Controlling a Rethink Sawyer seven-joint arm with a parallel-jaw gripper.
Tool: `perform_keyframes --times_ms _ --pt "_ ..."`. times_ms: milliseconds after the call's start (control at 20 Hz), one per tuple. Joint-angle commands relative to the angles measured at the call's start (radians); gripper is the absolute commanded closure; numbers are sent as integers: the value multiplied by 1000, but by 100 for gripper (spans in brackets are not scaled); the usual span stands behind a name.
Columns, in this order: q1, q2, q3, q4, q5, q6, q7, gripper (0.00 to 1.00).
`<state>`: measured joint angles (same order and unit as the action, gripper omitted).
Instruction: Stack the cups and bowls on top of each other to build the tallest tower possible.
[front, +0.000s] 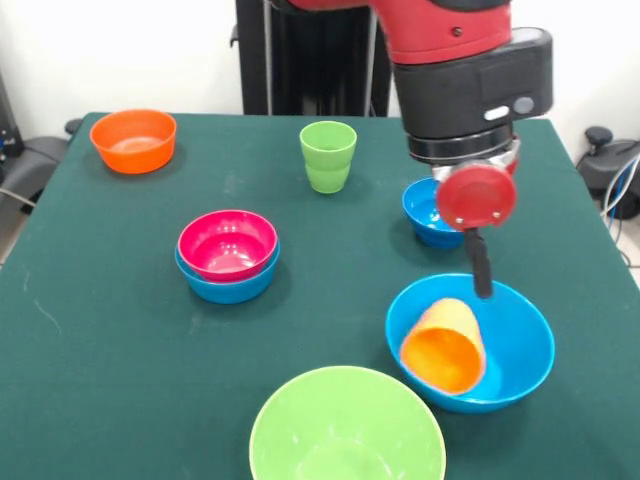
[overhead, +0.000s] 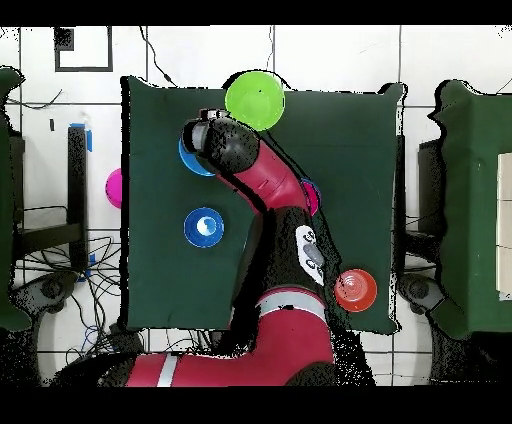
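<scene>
Green table (front: 120, 330): jaws (front: 481, 268) over large blue bowl (front: 520, 350) holding tipped orange cup (front: 445, 345); jaw gap unclear.

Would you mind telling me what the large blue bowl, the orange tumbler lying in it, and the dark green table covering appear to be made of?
The large blue bowl looks like glossy moulded plastic: bright highlights run along its rim. The orange tumbler, on its side inside, seems the same kind of plastic, faintly ribbed and slightly less shiny. The dark green table covering looks like matte cloth, perhaps felt: no reflections, faint scuffs.
</scene>
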<state>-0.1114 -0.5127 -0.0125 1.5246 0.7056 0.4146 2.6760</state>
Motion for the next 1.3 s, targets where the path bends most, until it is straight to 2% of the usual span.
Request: perform_keyframes --times_ms 50,400,500,700,1000,1300 --pt "-34 24 29 29 -34 93 85 0" --pt "-56 37 80 37 -14 47 68 0" --pt "-77 69 125 25 -5 -1 43 0" --pt "-87 101 168 16 -5 -54 36 0" --pt "-126 114 278 41 2 -115 18 0" --pt "-174 150 361 34 -32 -157 -12 0"
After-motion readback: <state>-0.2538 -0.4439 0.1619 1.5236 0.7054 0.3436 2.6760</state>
